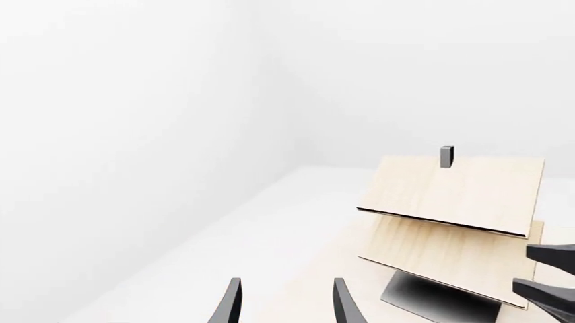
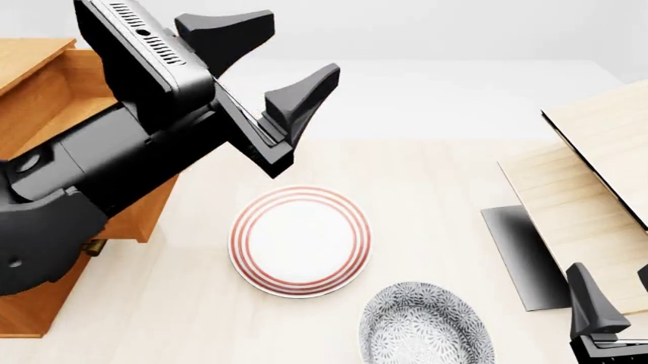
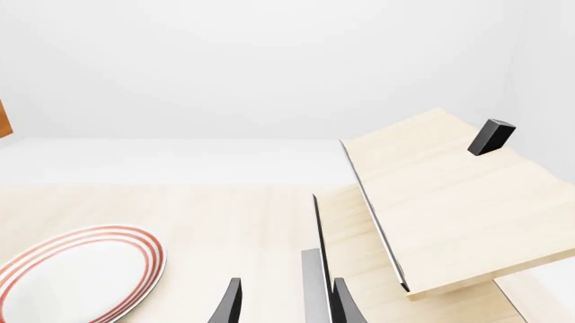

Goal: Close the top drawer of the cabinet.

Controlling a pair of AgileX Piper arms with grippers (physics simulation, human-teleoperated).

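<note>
Your left gripper (image 2: pixel 273 72) was raised high over the table (image 2: pixel 426 174), fingers spread and grasping nothing; your right gripper (image 3: pixel 283 303), low at the near right, also stood parted and empty. The cabinet (image 2: pixel 30 83) stood at far left, its top drawer (image 2: pixel 61 95) pulled out toward the table's middle. Two plates lay ahead: one red-ringed (image 2: pixel 300 241), one grey-patterned (image 2: pixel 426 326).

Plain white walls (image 3: pixel 252 67), even light, pale wood table (image 2: pixel 435 189) with 2 plates.
</note>
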